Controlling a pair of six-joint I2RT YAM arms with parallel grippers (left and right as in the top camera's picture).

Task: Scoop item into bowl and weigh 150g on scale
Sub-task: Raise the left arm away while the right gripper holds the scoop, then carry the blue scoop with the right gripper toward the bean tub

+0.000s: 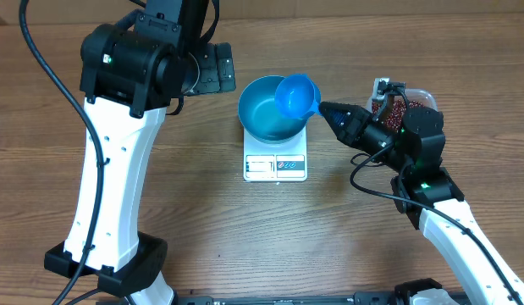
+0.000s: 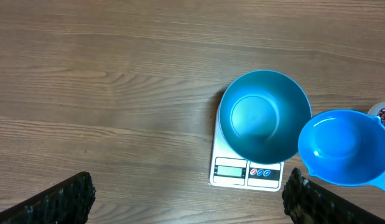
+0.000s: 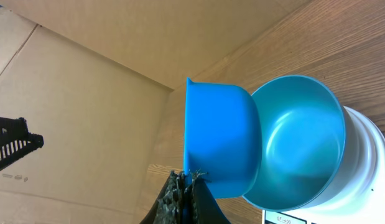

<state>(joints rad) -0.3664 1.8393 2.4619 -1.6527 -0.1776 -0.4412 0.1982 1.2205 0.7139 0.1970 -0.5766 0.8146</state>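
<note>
Wooden table (image 1: 346,229): your right gripper (image 1: 328,110) is clamped on the scoop (image 1: 297,95), its empty cup over the bowl (image 1: 260,120). That bowl sits empty on the scale (image 1: 275,166), mid-table. Beans (image 1: 395,110) lie in the tub (image 1: 423,95) near the right edge. Your left gripper (image 1: 212,69) gapes wide, holding nothing. All the weighing remains.

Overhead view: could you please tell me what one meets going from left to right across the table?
White-and-black left arm → round deep blue bowl → small blue plastic scoop → right gripper holding it → clear plastic tub of dark red-brown beans.
</note>
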